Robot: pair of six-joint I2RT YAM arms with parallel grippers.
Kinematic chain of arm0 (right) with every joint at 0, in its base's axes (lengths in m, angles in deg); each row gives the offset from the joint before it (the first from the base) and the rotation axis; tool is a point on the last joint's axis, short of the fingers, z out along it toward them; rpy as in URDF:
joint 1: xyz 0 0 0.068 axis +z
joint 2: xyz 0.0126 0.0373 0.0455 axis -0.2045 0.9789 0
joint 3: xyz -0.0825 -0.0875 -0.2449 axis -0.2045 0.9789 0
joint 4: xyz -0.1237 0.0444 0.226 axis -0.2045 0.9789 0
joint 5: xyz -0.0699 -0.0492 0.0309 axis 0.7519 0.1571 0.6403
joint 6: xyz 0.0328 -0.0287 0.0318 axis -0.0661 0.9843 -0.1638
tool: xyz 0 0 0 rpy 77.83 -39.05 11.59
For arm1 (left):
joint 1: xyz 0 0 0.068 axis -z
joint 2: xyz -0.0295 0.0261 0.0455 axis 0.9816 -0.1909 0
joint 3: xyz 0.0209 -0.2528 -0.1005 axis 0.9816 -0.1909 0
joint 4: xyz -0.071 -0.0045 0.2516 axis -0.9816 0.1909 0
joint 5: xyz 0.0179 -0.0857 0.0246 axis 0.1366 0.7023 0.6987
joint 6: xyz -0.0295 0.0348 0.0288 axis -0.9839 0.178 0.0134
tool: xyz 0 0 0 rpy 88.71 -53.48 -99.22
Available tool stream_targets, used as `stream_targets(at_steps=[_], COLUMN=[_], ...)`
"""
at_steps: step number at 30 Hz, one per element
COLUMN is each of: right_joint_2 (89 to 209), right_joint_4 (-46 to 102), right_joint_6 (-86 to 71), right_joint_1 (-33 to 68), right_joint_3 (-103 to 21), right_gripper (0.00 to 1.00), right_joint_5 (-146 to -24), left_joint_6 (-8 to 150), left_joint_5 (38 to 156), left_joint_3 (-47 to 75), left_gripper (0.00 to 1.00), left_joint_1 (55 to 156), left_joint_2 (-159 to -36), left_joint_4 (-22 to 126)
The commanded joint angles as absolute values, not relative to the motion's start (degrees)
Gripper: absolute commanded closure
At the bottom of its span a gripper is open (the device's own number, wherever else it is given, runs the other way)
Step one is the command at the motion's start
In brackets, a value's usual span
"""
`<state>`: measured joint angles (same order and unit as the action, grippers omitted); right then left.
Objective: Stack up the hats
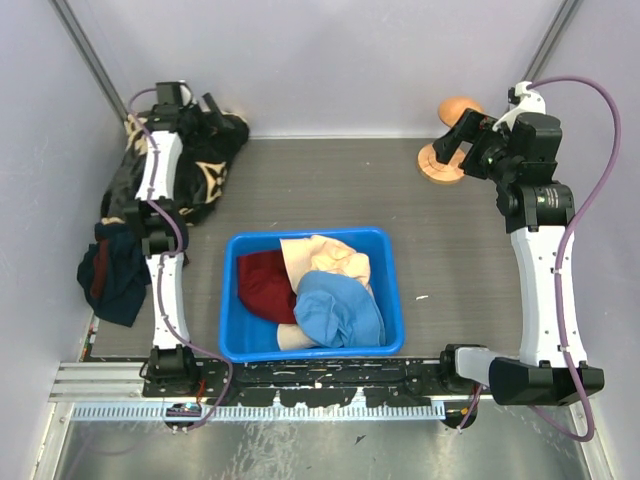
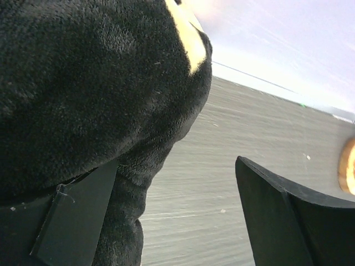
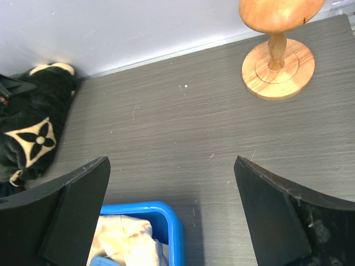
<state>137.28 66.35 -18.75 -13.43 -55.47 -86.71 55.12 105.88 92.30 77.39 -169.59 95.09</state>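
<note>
Nearest, heaped in a blue tub [image 1: 230, 300] at the middle of the counter [image 1: 330, 190]: a light blue hat [image 1: 338, 310] on top toward the front right, a dark red hat [image 1: 265, 285] to its left, a cream hat [image 1: 325, 258] behind both, and a second cream hat [image 1: 284, 338] peeking out beneath at the front. All loosely piled and overlapping, not yet nested crown in crown. Left of the tub, a navy cloth [image 1: 115, 275] crumpled at the counter's edge. Farther back on that side, the left claw [image 2: 176, 160] spread wide and holding nothing, one finger against the black flowered blanket [image 1: 205, 165]. At the far right, the right claw [image 3: 172, 163] likewise spread wide and empty, just beside a wooden stand [image 3: 277, 69], well apart from the hats. Risks, judged from here: pinching blanket rather than a hat by closing the left claw where it is; catching two overlapping brims at once, or snagging and dragging the tub wall, on a reach into the heap; a floppy, crooked landing from gripping soft fabric by the brim alone; toppling the stand with a careless swing of the right arm.
</note>
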Motion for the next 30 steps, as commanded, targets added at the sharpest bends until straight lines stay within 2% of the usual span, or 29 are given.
stream_targets(at_steps=[1,7,11,22,30], right_joint_2=[134.7,132.9,131.5,124.3,118.1], right_joint_4=[67.1,67.2,67.5,71.4,80.9], right_joint_6=[-18.5,-18.8,-18.3,-18.6,-19.2], right_joint_1=[-13.6,-13.5,-13.5,-10.9,-7.0], right_joint_3=[-56.6,-53.0,-49.9,-32.6,-24.1], right_gripper=[0.0,0.0,0.0,0.0,0.03], right_joint_5=[-86.1,-86.5,-86.7,-88.9,-90.2], left_joint_6=[62.2,63.7,64.8,59.4,58.9], left_joint_5=[96.4,109.6,109.4,111.7,106.9], left_joint_3=[89.6,86.2,78.4,33.8,12.6], left_gripper=[0.02,0.02,0.02,0.02,0.02], left_joint_1=[65.4,66.5,71.8,77.8,80.1], left_joint_2=[-169.9,-162.2,-150.3,-117.5,-90.1], left_joint_4=[102.0,99.4,97.4,91.6,106.7])
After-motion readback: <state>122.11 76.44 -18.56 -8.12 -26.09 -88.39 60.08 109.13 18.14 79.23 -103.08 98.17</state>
